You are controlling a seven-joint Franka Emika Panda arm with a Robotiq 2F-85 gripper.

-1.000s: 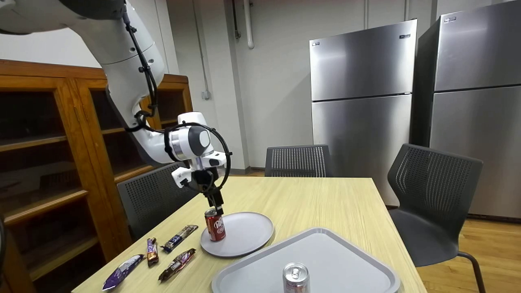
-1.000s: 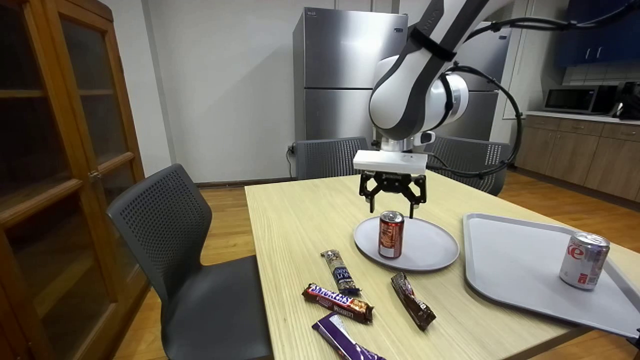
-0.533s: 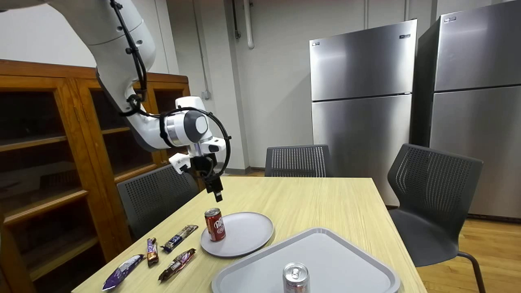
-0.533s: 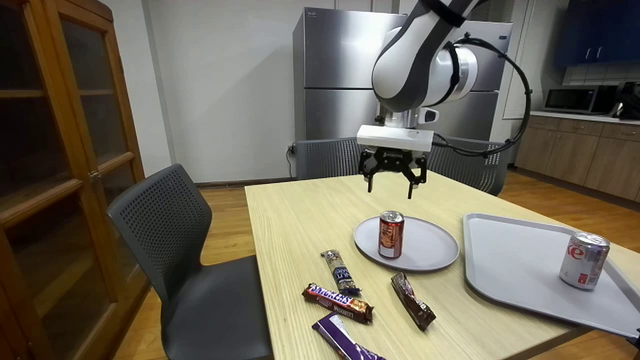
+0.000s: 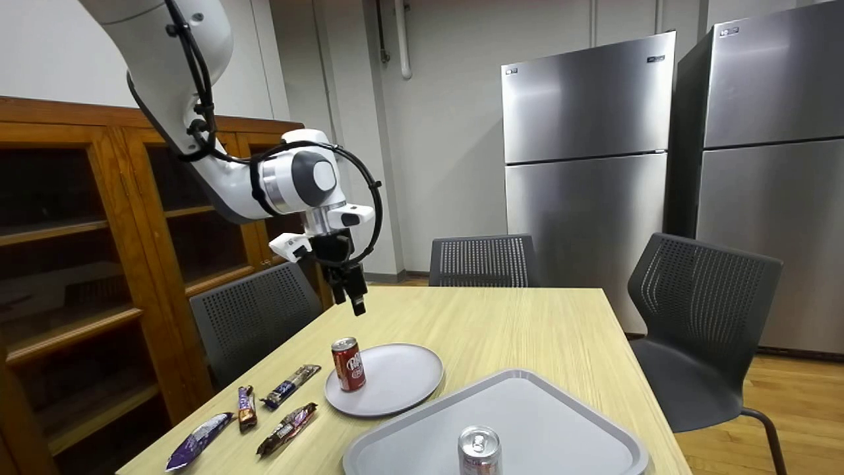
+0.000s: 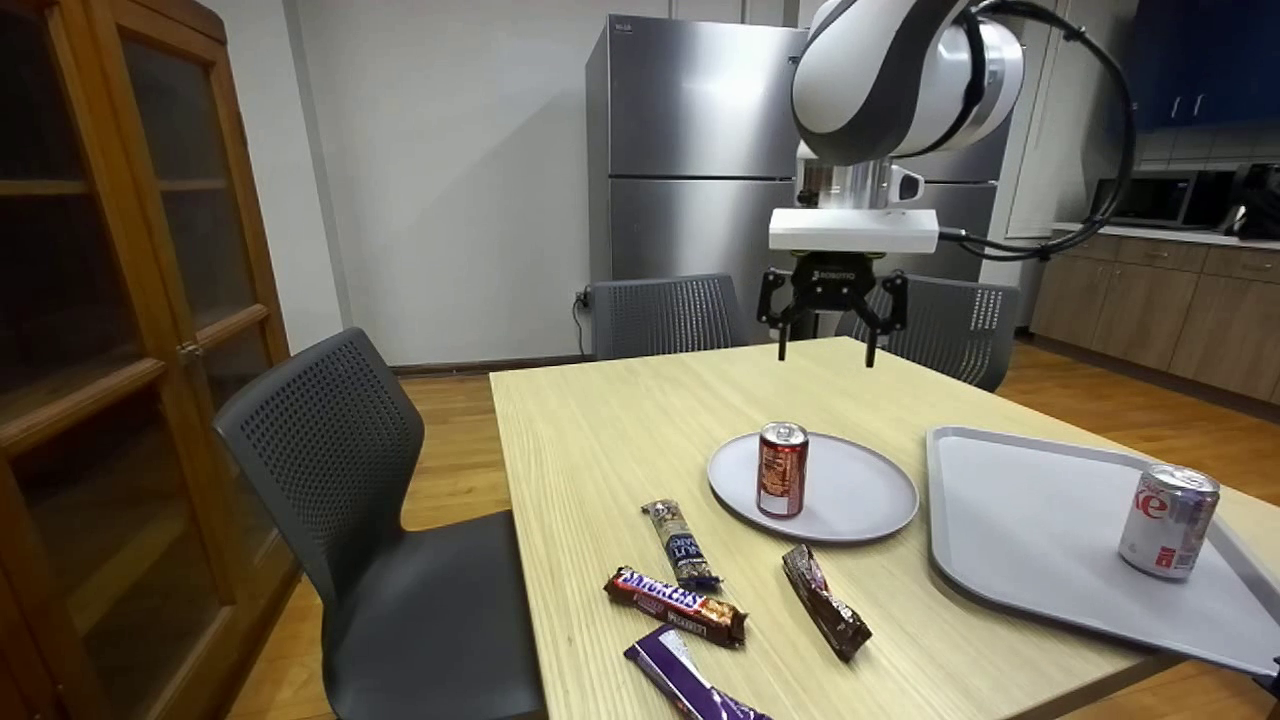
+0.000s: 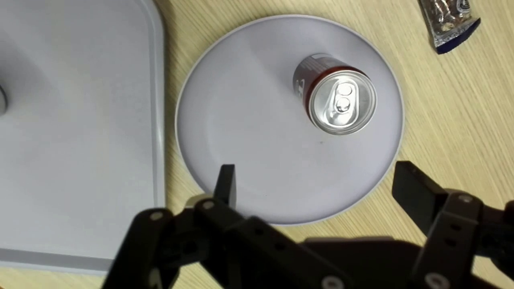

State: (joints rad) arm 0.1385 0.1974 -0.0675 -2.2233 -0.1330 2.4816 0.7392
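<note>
The table (image 6: 590, 430) bears a grey tray (image 6: 1030, 520) and, just beside it, a round grey plate (image 6: 860, 490). Above the table hang the fingers (image 7: 417, 196), spread wide and well apart from the red can (image 6: 782, 475), which stands upright on the plate (off centre). Four wrapped snacks (image 6: 677, 605) lie nearby.

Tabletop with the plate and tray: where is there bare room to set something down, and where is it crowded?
Widest patch: tabletop from the plate and tray to the far edge. Smaller: the plate between red can and tray; the tray between plate and silver can. Crowded: the stretch beside the plate where four wrapped snacks lie close together.
</note>
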